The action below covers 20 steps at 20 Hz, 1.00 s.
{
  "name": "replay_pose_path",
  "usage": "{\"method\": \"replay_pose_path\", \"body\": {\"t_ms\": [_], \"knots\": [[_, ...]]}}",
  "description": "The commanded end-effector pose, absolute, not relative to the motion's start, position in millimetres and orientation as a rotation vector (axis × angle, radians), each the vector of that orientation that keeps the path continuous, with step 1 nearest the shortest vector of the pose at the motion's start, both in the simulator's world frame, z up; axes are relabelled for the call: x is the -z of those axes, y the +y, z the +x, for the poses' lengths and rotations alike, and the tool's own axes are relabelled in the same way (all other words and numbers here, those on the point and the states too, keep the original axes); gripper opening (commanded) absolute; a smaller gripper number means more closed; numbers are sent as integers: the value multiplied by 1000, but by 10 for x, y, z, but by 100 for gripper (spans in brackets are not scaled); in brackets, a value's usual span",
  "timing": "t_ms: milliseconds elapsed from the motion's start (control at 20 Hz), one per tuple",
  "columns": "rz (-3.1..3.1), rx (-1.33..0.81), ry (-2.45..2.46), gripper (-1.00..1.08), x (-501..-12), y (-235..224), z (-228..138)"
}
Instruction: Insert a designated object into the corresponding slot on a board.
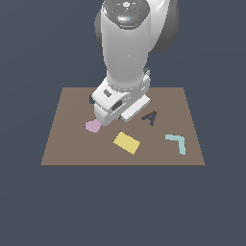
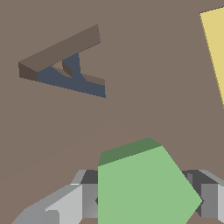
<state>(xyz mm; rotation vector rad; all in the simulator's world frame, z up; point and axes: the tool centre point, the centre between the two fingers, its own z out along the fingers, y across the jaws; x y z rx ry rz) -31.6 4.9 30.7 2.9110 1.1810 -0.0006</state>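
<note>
In the wrist view the green pentagon block (image 2: 144, 188) sits between my gripper's (image 2: 146, 203) two grey fingers (image 2: 85, 199), which press on its sides just above the brown board (image 2: 131, 109). In the exterior view the gripper (image 1: 107, 114) hangs low over the board (image 1: 67, 149), at the back and towards that view's left, and the hand hides the block. A small dark patch (image 1: 91, 99), only partly visible beside the hand, may be the pentagon slot. It is out of the wrist view.
The dark letter-A recess (image 1: 150, 117) lies just to the exterior view's right of the hand and also shows in the wrist view (image 2: 65, 72). A pink heart (image 1: 92, 126), a yellow rectangle (image 1: 127, 142) and a cyan L shape (image 1: 177, 142) lie on the board.
</note>
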Motion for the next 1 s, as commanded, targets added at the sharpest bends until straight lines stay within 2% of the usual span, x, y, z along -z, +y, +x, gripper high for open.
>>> {"method": "replay_pose_path", "body": {"t_ms": [0, 600, 950], "knots": [[2911, 0, 1181, -100, -300, 52, -315], [2911, -1, 1180, -100, -310, 21, -329], [2914, 0, 1173, -100, -335, -268, -498]]}}
